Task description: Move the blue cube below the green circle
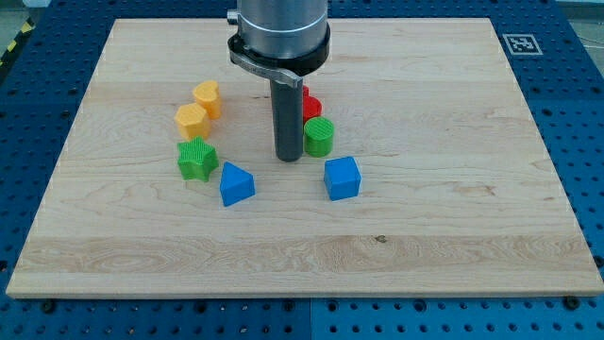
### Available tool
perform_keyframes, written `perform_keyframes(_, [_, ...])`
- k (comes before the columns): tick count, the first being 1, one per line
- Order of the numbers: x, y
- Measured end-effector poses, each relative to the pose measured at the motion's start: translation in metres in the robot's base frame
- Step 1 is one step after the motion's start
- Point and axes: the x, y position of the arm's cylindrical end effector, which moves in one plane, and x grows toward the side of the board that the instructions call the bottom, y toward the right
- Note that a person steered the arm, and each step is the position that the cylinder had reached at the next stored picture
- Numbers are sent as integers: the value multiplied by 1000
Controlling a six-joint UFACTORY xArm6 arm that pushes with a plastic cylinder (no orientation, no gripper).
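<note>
Camera view: my tip (288, 158) rests on the wooden board (453, 236), just left of the green circle (319, 136) and apart from it by a thin gap. There are no fingers on this rig, only the rod, so nothing opens or closes. The blue cube (342, 178) sits near and slightly right of the green circle, close beneath it, so I judge the task nearly or already met.

The main risk is the green circle itself. My tip is so close to its left side that any drift to the right would shove it, and the red block (310, 103) just behind it, partly hidden by the rod, could be carried along too. That would undo the arrangement.

A second risk: going toward the blue cube from here means travelling near and right. An off-centre contact on its corner would spin it or slide it right, out from under the circle.

To the left lie a blue triangular block (236, 183), a green star (196, 159) and two yellow blocks (197, 108); a wide leftward swing could scatter them.
</note>
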Motion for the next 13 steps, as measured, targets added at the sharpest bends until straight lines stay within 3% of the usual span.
perform_keyframes(3, [25,2])
perform_keyframes(6, [88,16])
perform_keyframes(8, [88,67])
perform_keyframes(13, [57,66])
